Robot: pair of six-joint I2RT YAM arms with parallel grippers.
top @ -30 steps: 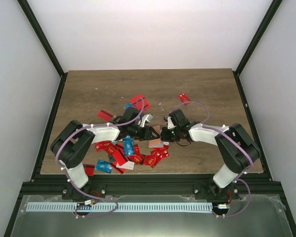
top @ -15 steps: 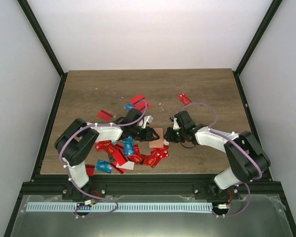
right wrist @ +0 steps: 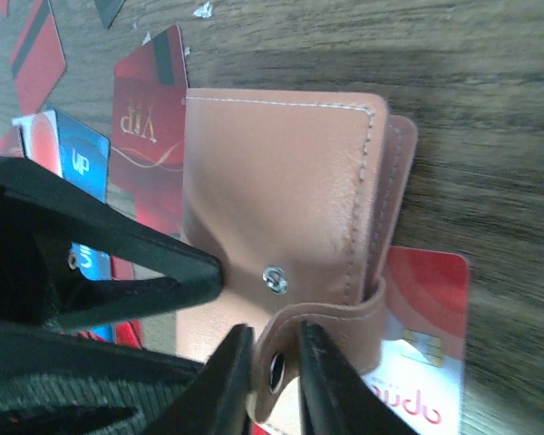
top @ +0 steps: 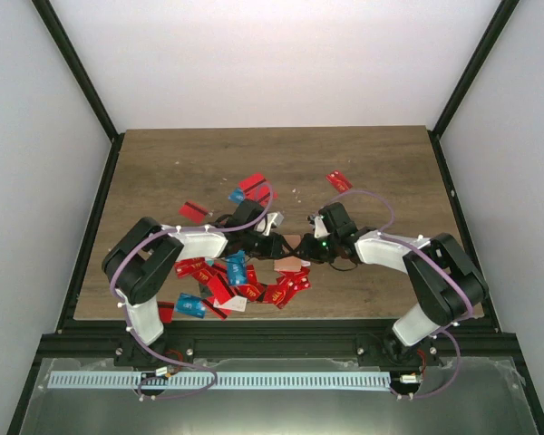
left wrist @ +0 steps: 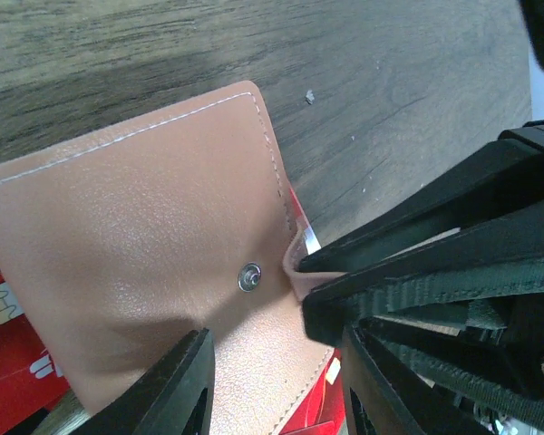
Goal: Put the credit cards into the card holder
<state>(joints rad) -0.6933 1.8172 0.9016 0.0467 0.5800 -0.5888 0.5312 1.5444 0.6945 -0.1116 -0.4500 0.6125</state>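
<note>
- Card holder [right wrist: 272, 181]: flat tan rectangle with a fine leather-like grain, rounded corners and pale stitching along the edge. Two leaves show stacked at its right edge in the right wrist view.
- A small round metal snap stud [right wrist: 274, 279] sits low on the top leaf. A narrow strap [right wrist: 344, 313] of the same material curls round from the lower right edge.
- Right gripper [right wrist: 274, 337]: jaws nearly closed, with the end of the strap loose between its black fingers.
- Left gripper [left wrist: 274, 358]: jaws partly apart, with the holder's near edge lying in the gap. No grip on it shows. In the right wrist view one fingertip rests on the top leaf beside the stud.
- A glossy white-and-red card [right wrist: 426, 353] with a chip juts from the holder's lower right. I cannot tell whether it is tucked in or lying beneath.
- Seen from above, the holder lies mid-frame on the wood-grain table [top: 190, 163], between the two grippers.
- Credit cards [top: 245, 285]: thin glossy rectangles, mostly red and some blue, heaped loose at lower left of the holder, with a few scattered above it.
</note>
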